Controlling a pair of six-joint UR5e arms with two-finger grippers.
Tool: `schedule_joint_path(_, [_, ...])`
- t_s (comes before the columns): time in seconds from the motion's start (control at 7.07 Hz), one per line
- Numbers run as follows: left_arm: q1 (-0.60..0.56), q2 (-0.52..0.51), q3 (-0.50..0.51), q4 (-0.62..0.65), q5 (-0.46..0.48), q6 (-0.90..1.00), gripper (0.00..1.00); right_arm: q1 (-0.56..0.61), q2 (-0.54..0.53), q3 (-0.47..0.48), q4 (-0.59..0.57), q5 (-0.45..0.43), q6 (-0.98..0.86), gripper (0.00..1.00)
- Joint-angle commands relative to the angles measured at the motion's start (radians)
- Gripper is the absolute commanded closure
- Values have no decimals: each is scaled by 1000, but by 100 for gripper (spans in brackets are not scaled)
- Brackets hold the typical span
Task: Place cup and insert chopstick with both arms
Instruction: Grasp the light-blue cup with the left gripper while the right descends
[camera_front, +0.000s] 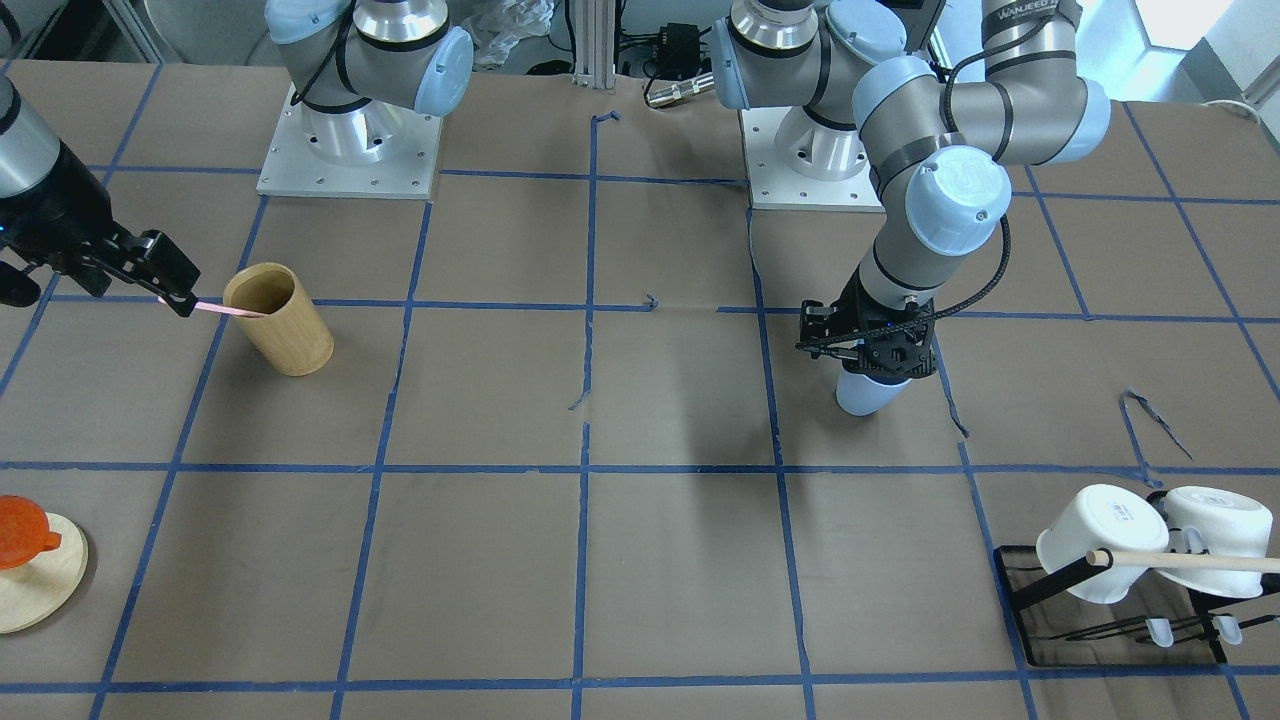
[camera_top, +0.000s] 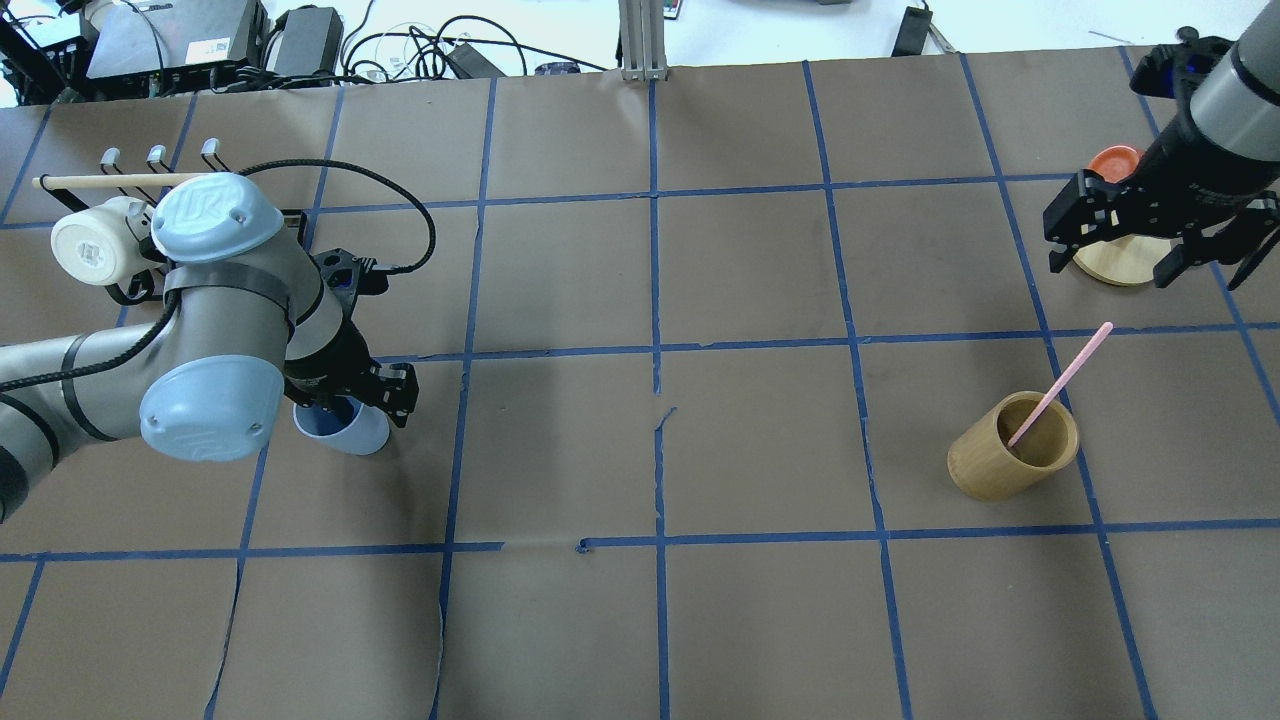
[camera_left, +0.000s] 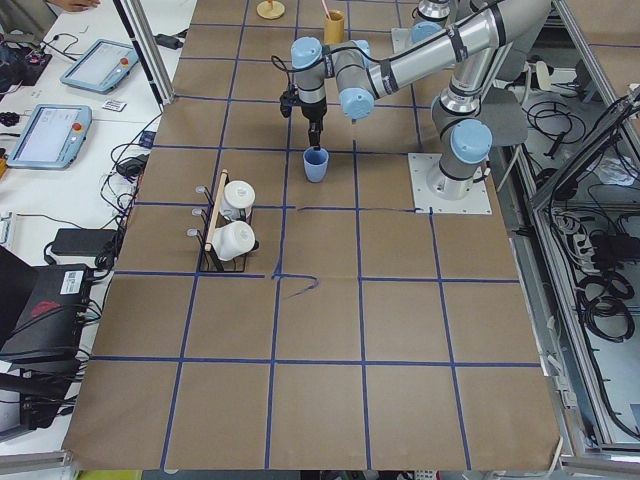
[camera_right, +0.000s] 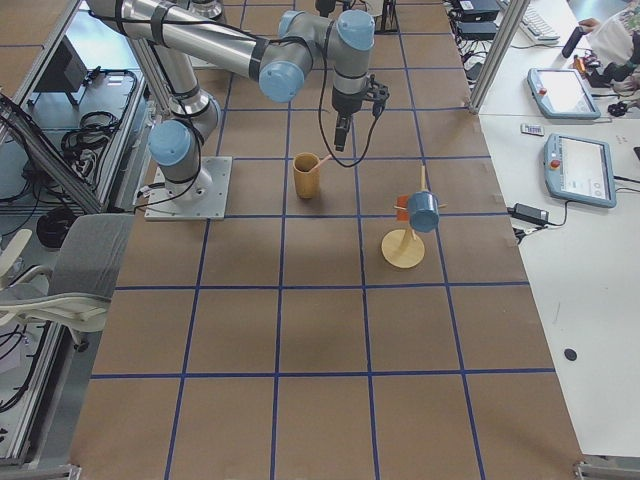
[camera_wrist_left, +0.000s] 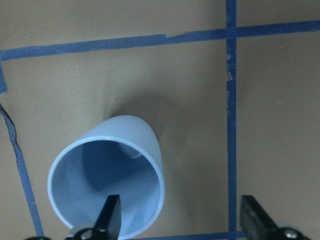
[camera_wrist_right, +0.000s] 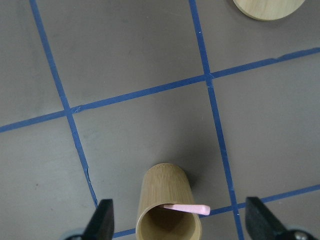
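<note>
The pale blue cup (camera_front: 868, 395) stands upright on the brown table, also seen in the overhead view (camera_top: 350, 432) and the left wrist view (camera_wrist_left: 107, 175). My left gripper (camera_wrist_left: 180, 202) is open and straddles the cup's wall, one finger inside and one outside. The pink chopstick (camera_top: 1062, 382) leans in the tan wooden holder (camera_top: 1010, 465), its top end sticking out. My right gripper (camera_top: 1112, 265) is open and hovers above the holder (camera_wrist_right: 167, 192), and the chopstick's end (camera_wrist_right: 186, 207) shows below and between its fingers, untouched.
A black rack with white mugs (camera_front: 1100, 545) and a long wooden rod stands near the left arm, also in the overhead view (camera_top: 95, 240). A round wooden stand (camera_front: 35, 570) with an orange piece sits by the right arm. Blue tape lines grid the table.
</note>
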Motion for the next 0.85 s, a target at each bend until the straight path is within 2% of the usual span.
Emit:
schedule_joint_path(0.0, [3, -3, -10, 32, 4, 19, 100, -11, 1, 53, -48, 8, 116, 6])
schedule_joint_path(0.42, [3, 13, 2, 82, 18, 6, 100, -11, -2, 87, -45, -9, 118, 7])
schedule_joint_path(0.57, [-17, 21, 37, 69, 21, -54, 100, -11, 0, 87, -44, -10, 121, 8])
schedule_joint_path(0.71, [-63, 7, 100, 35, -5, -204, 100, -12, 0, 102, -40, -13, 122, 12])
